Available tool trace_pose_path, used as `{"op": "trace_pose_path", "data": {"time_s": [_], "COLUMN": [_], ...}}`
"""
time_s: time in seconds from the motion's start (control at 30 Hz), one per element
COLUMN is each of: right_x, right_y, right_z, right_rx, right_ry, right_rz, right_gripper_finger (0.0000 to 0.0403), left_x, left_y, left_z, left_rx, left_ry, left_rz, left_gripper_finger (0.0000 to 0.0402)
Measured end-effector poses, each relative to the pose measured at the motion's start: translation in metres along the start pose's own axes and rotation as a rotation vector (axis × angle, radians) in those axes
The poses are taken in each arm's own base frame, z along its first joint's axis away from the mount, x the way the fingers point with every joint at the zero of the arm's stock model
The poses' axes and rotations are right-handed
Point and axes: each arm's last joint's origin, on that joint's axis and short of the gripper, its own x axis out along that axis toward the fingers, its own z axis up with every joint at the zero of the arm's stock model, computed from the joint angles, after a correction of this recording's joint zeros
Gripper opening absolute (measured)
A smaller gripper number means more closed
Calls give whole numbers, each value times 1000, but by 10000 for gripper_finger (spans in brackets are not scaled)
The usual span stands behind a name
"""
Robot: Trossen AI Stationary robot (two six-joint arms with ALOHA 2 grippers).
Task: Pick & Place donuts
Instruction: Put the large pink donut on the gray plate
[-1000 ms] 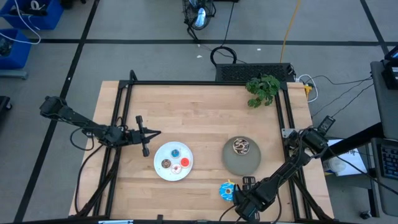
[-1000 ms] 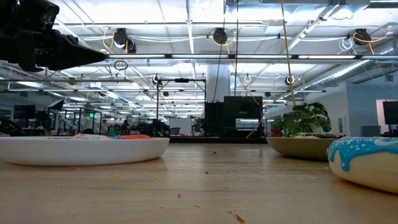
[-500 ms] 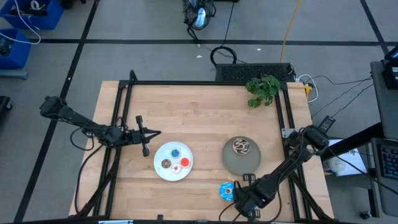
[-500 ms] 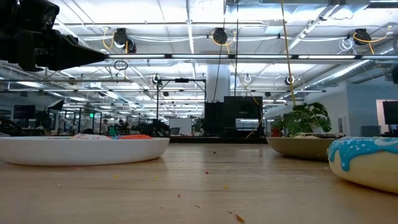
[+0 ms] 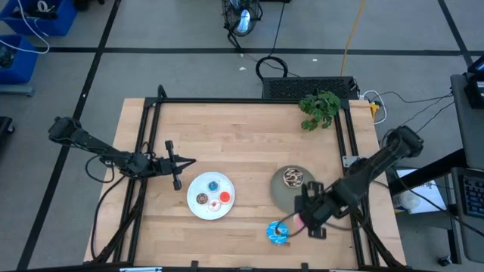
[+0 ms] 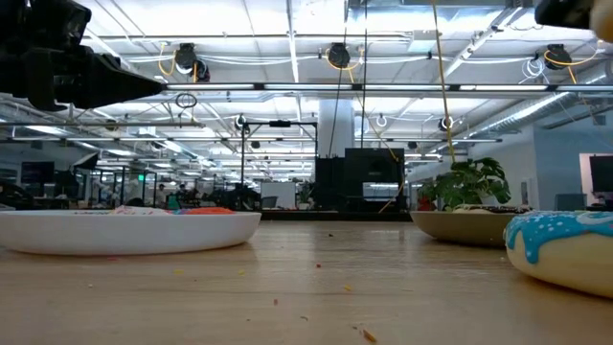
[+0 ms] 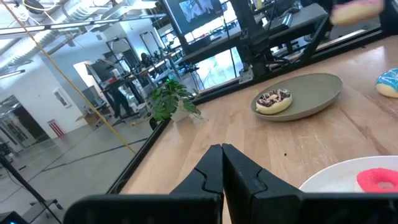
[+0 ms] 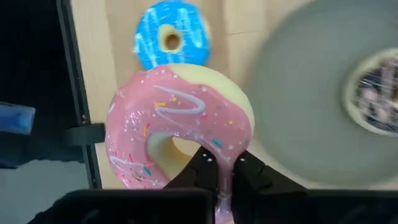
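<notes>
right gripper (image 8: 225,163) jaws pinching pink donut (image 8: 180,134) by its rim, aloft at 5 o'clock beside grey plate (image 5: 281,196). thin edge grip: could slip, dropping onto blue donut (image 5: 277,233). left gripper (image 7: 222,163) jaws pressed together.

We find an open-plan robotics lab, exposed ceiling ducts (image 6: 287,88) and strip lights, monitors (image 7: 198,11), blue bins (image 5: 15,60), floor cables (image 5: 272,66), framed wooden table (image 5: 242,136).

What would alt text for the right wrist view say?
The right gripper holds a pink-iced donut above the wooden table, with a blue-iced donut below it and a grey plate carrying a chocolate donut.
</notes>
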Motion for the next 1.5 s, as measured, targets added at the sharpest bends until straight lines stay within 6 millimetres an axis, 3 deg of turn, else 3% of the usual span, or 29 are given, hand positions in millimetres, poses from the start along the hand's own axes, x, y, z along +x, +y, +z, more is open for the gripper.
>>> {"op": "trace_pose_path", "data": {"time_s": [0.13, 0.27, 0.63, 0.87, 1.3, 1.5], "right_x": [-16, -20, -18, -18, 49, 62], "right_y": [-21, -33, -43, -51, -101, -118], "right_z": [-2, 0, 9, 9, -3, -5], "right_rx": [49, 77, 83, 79, 214, 252], "right_ry": [5, 7, 2, -53, 170, 214], "right_rz": [-56, -106, -125, -267, -175, -115], "right_gripper_finger": [13, 9, 10, 10, 6, 6], "left_x": [0, 0, 0, 0, 0, 0], "left_y": [0, 0, 0, 0, -1, -1], "left_z": [0, 0, -1, -1, -2, -2], "left_rx": [5, 5, 9, 7, 17, 18], "left_ry": [0, 0, 5, 8, 14, 14], "left_rz": [-1, -1, -3, -4, -7, -7], "left_gripper_finger": [6, 6, 6, 6, 6, 6]}}
